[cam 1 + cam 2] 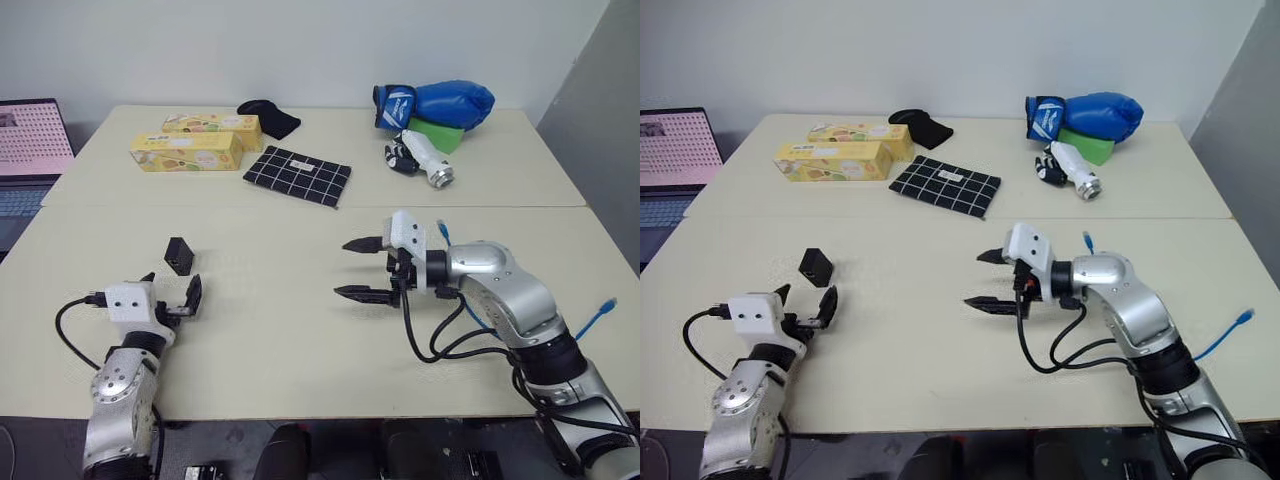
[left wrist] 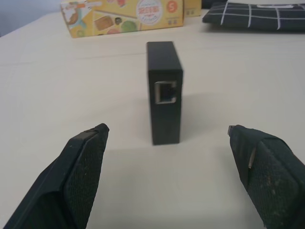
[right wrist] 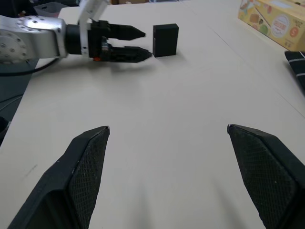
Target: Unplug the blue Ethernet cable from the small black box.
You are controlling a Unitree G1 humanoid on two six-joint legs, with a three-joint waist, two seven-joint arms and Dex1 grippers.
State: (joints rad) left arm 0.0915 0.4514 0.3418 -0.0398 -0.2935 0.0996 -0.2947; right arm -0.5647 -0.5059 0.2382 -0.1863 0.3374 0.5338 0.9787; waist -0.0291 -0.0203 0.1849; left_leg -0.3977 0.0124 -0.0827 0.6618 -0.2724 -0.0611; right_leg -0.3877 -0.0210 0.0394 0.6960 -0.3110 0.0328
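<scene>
Matte blk rectangular box [image 2: 164, 90], upright, square port

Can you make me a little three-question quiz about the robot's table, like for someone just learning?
1. True or false: the blue cable is plugged into the small black box.
2. How does the box stand? A) upright on the table B) lying flat C) held in the air
3. Fill in: both the left gripper and the right gripper have their fingers ____.

Key: 1 false, its port shows empty; 2 A; 3 open.
</scene>
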